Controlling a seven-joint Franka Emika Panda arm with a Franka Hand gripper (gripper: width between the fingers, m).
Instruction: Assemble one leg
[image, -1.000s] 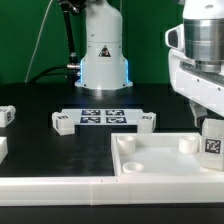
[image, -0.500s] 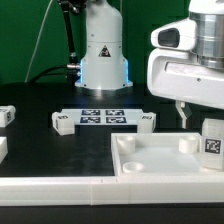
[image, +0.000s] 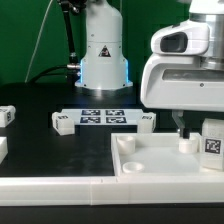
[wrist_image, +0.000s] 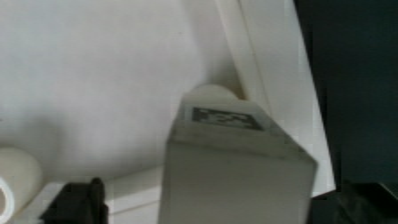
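Note:
A white leg (image: 212, 139) with a black-and-white tag stands upright at the right end of the large white tray (image: 150, 163). My gripper (image: 183, 128) hangs low over that leg. In the wrist view the leg (wrist_image: 231, 150) shows between my two dark fingers (wrist_image: 80, 203), with a gap on each side. The gripper (wrist_image: 222, 207) is open and holds nothing.
The marker board (image: 100, 116) lies behind the tray, with a small white leg at each end (image: 62, 122) (image: 147, 121). Two more white blocks (image: 5, 115) sit at the exterior view's far left. The robot base (image: 103, 50) stands at the back.
The gripper has moved slightly toward the exterior view's left, staying over the leg at the tray's right end. The parts have not moved.

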